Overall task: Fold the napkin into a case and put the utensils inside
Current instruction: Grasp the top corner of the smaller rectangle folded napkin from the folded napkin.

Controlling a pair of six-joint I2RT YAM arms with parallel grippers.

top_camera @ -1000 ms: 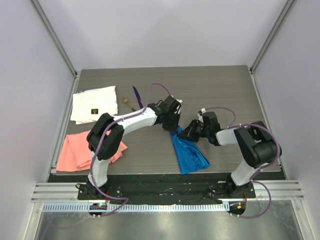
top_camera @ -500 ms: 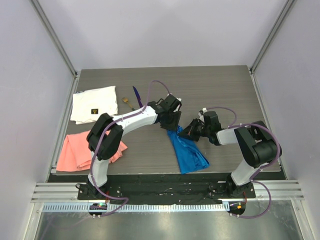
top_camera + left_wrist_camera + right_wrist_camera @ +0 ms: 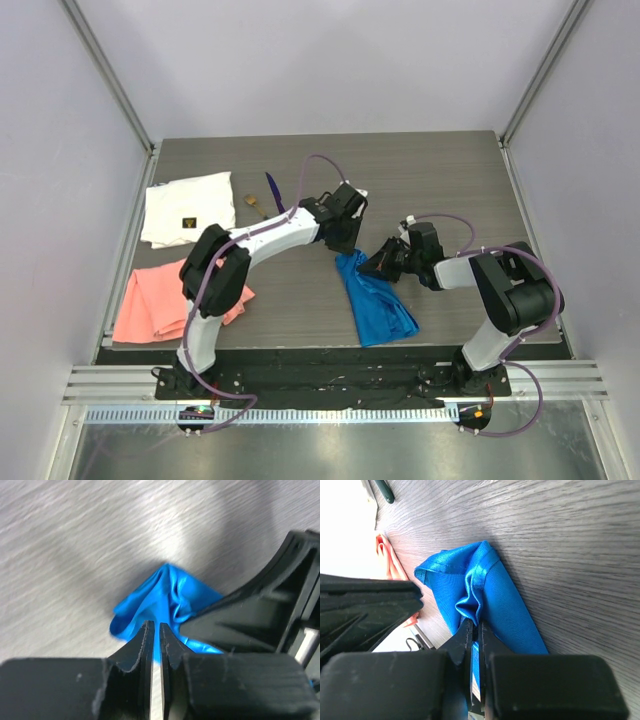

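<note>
The blue napkin (image 3: 377,303) lies as a narrow folded strip on the table in front of the right arm. It also shows in the left wrist view (image 3: 165,592) and the right wrist view (image 3: 495,597). My right gripper (image 3: 381,266) (image 3: 476,628) is shut on a puckered fold near its far end. My left gripper (image 3: 345,238) (image 3: 155,626) is shut with a hairline gap and holds nothing, and its tips hover just off the napkin's far corner. The purple utensil (image 3: 272,192) and the green-handled utensil (image 3: 258,207) lie apart at the far left of the table.
A white cloth with a dark label (image 3: 188,208) lies at the far left. A salmon-pink cloth (image 3: 160,302) lies at the near left by the table edge. The two grippers are close together over the napkin's far end.
My left gripper has drawn back a little, away from the napkin, so its far corner now shows. The right gripper has stayed shut on the fold.
</note>
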